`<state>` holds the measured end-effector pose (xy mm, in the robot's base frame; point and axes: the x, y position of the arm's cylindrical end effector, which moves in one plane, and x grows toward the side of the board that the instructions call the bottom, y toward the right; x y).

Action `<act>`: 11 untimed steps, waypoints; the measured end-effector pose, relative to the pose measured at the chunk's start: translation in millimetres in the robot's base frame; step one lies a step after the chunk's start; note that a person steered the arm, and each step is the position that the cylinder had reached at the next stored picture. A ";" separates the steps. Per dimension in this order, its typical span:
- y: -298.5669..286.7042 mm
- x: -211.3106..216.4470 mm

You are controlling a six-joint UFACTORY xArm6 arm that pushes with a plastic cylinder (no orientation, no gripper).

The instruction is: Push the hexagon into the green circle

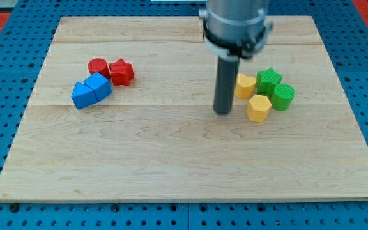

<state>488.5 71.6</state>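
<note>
A yellow hexagon [258,107] lies on the wooden board at the view's right, just short of the green circle [283,96] on its right side. A second yellow block [245,85] sits just above and to the left of the hexagon, and a green star [269,80] lies above the green circle. My tip [223,111] rests on the board just left of the yellow hexagon, a short gap apart from it.
At the view's left lie a red circle [98,67], a red star [121,72] and two blue blocks [98,85] [82,96] bunched together. The wooden board [171,160] sits on a blue perforated table.
</note>
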 end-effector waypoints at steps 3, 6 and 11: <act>72.3 -16.7; -0.1 -23.5; 37.6 4.4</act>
